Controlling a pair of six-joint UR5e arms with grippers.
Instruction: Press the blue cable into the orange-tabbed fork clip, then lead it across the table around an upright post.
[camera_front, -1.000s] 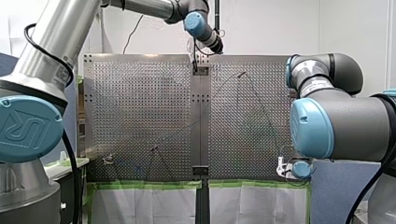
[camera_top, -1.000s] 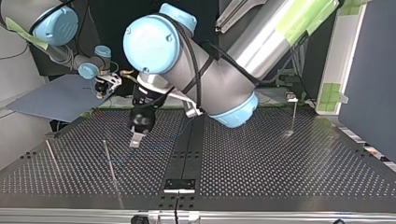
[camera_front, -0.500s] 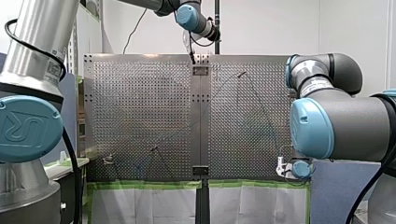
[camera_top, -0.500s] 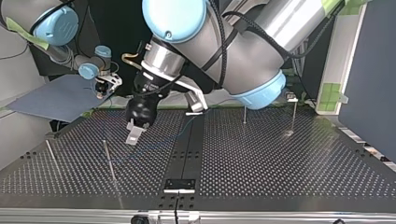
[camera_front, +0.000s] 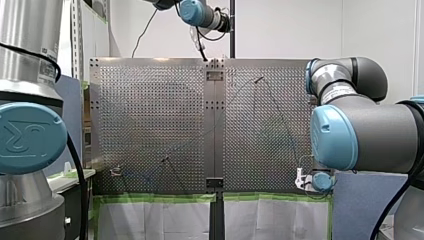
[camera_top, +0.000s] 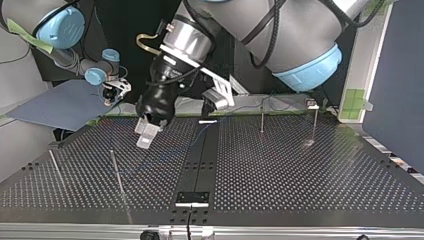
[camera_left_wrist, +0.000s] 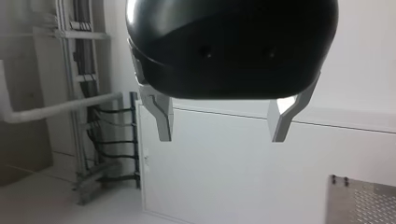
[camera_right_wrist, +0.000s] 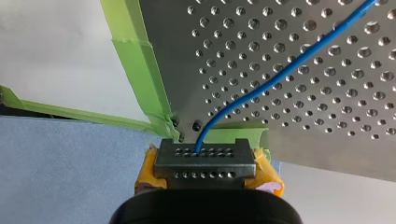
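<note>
Pinches one cable (camera_right_wrist: 280, 70) in right gripper (camera_right_wrist: 204, 158); holds left gripper (camera_left_wrist: 223, 123) wide apart, empty, above table (camera_top: 300, 175). Shows perhaps four posts (camera_top: 116, 172) standing upright there.

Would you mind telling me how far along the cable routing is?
Seemingly done: the blue cable runs from the fork clip around a far post. In hand: my right gripper clamps it at the table corner; my left gripper hangs open, empty. Left: releasing; clip seating unclear.
</note>
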